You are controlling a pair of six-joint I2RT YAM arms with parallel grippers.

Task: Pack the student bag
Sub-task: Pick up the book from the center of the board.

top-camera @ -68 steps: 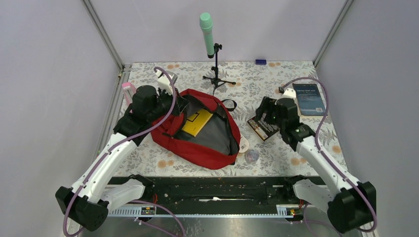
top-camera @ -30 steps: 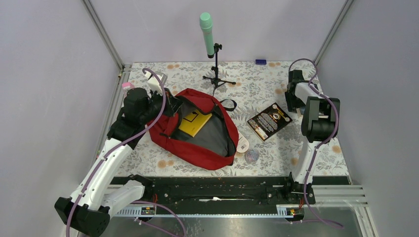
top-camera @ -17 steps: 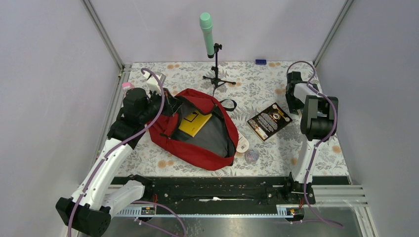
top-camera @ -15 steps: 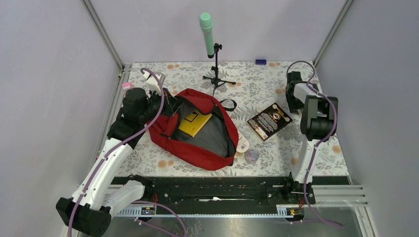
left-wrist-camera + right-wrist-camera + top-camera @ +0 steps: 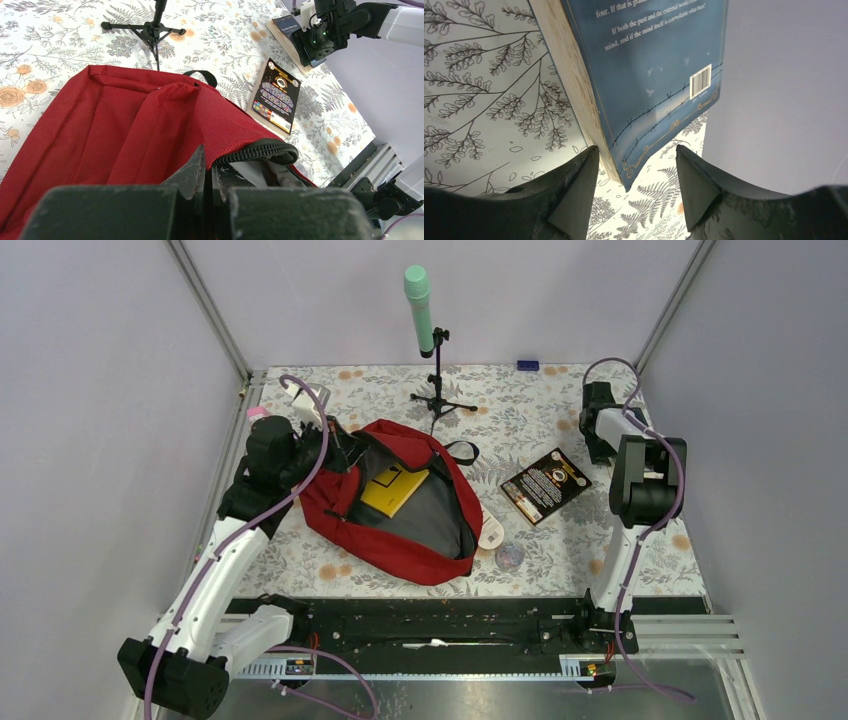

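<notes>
Student bag (image 5: 400, 555): left tool (image 5: 206, 161) clenched on rim. Right tool (image 5: 636, 152) spread astride blue book (image 5: 649, 60), text "If both the past".

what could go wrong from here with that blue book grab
The right gripper straddles only a corner of the blue book, close to the wall: a corner pinch may let it twist or slip.
The left gripper pinches just the zipper rim of the student bag; if fabric slips, the opening could sag shut.
</notes>
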